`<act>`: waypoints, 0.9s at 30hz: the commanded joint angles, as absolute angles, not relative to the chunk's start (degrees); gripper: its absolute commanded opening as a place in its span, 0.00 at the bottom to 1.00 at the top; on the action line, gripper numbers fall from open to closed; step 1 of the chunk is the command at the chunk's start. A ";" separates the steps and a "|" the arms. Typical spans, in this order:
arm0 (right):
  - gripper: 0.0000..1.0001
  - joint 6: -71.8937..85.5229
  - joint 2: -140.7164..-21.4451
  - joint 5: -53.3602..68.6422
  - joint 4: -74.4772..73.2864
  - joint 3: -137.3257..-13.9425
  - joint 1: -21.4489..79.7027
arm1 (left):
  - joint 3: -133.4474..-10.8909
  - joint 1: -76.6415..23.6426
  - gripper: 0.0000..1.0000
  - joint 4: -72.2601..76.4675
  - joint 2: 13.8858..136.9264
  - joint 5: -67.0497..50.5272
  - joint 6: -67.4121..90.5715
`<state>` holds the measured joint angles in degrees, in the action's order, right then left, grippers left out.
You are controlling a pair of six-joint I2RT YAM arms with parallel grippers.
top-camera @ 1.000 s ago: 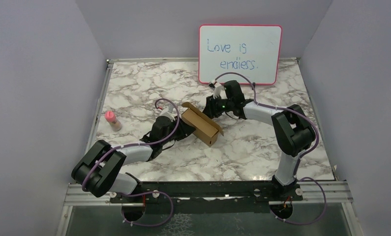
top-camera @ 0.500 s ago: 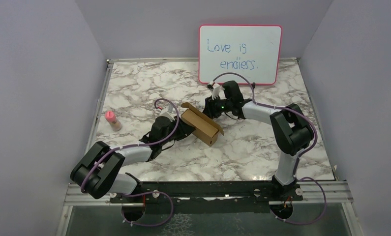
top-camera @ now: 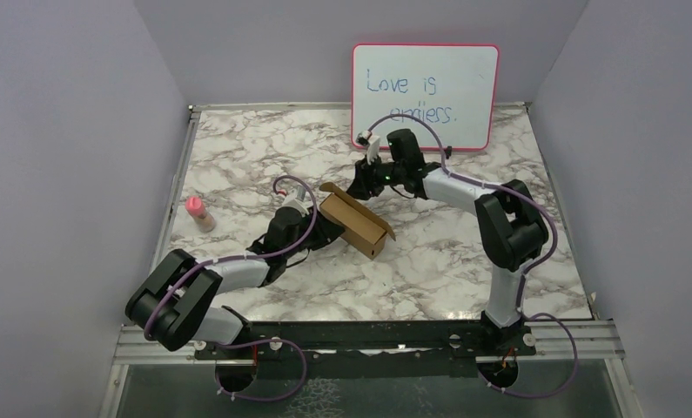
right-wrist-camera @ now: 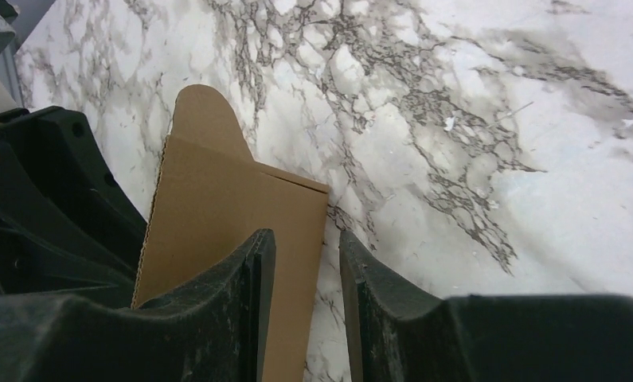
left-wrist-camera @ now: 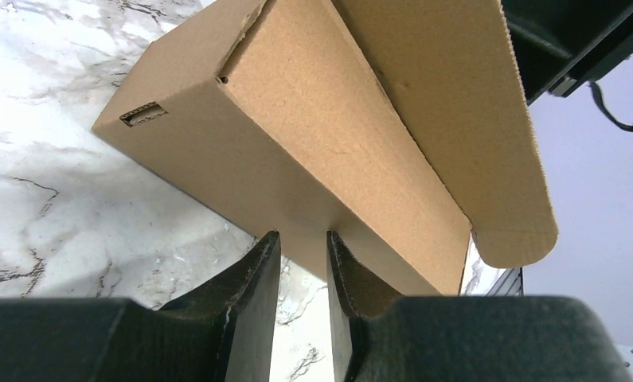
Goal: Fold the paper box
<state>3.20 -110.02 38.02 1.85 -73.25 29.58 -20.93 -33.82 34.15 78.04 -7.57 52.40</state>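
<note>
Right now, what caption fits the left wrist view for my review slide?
Left gripper, jaws narrowly parted, meets the lower edge of the paper box on the marble table, long flap standing open.

- 1 paper box (top-camera: 356, 223), brown cardboard, mid-table
- 1 whiteboard (top-camera: 425, 96), pink frame, at the table's far edge
- 1 small bottle (top-camera: 199, 213), pink cap, near the left edge
- 2 grippers: left gripper (left-wrist-camera: 303, 239), right gripper (right-wrist-camera: 306, 237)
- 1 marble table (top-camera: 464, 270)

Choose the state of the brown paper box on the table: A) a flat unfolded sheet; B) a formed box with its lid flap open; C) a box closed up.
B: the paper box has standing walls, and its lid flap stands open.
</note>
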 commanded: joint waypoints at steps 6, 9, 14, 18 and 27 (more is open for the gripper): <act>0.41 -0.35 -115.63 46.41 -2.93 -78.96 31.60 | -24.26 -36.11 0.29 37.07 81.08 -7.80 52.42; 0.41 -1.87 -117.30 46.78 -4.71 -81.40 32.05 | -25.01 -36.84 0.29 38.01 82.02 -6.99 52.69; 0.41 -2.58 -117.28 43.74 -4.50 -81.95 32.07 | -24.49 -36.89 0.29 38.11 81.45 -5.12 52.56; 0.41 -4.18 -116.76 39.39 -6.32 -83.40 32.00 | -23.67 -36.91 0.32 38.06 80.66 -4.61 52.53; 0.52 -3.47 -109.83 26.32 -8.54 -83.28 31.57 | -21.91 -35.88 0.44 31.46 73.03 -4.45 48.90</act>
